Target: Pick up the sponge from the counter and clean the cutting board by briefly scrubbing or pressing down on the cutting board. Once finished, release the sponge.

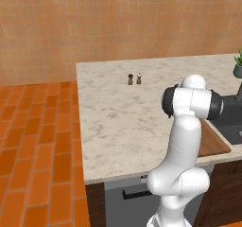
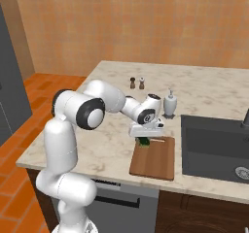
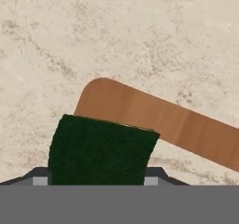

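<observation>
Orange-brown walls are backing a kitchen where we are looking at the counter (image 2: 209, 89), a pale marble-veined top over dark cabinets. Our arm is reaching forward and down over it in the right base view, and the pincer (image 2: 144, 139) is hanging just above the far left corner of the cutting board (image 2: 154, 161), a thin reddish-brown wooden board lying flat near the counter's front edge, just beside the dark sink basin (image 2: 214, 147).

We are holding the sponge (image 3: 100, 150) between the fingers: in the hand view its dark green face is sitting right at the fingertips, which are clamping it from both sides, and in the right base view a bit of green is showing under the pincer at the board's corner. Whether the sponge is touching the board or hovering just over it, we cannot tell. In the hand view the board's rounded corner is running diagonally across the marble behind the sponge.

Two small shakers (image 2: 136, 83) are standing side by side farther back on the counter, well apart from the board. A white soap dispenser (image 2: 169, 103) is standing near the sink's far left corner.
</observation>
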Controlling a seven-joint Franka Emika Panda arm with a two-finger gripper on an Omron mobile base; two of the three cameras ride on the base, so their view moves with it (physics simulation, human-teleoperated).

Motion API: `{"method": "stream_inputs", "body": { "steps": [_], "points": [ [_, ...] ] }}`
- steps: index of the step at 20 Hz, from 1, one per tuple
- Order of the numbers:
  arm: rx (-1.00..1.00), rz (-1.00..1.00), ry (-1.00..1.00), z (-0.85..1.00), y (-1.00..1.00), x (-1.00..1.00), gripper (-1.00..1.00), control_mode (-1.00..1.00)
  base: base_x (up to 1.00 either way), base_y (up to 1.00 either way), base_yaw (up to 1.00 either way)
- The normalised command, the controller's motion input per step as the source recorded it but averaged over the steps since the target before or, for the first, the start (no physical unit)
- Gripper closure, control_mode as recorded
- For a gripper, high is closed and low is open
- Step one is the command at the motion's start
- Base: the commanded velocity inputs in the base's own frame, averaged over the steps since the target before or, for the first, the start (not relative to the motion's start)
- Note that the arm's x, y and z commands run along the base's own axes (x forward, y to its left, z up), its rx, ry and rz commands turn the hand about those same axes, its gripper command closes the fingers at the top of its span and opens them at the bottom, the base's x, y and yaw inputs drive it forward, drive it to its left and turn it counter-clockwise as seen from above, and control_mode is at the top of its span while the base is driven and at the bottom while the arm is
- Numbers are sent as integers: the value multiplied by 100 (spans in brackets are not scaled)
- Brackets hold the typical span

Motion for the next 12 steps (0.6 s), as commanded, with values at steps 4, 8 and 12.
{"method": "stream_inputs", "body": {
  "steps": [4, 8, 12],
  "points": [
    [4, 0, 4, -39, -33, -54, 100, -100, 0, 0, 0],
    [6, -1, 16, -60, -43, -84, 100, -100, 0, 0, 0],
    [5, -3, 12, -40, -24, -78, 100, -100, 0, 0, 0]
  ]
}}
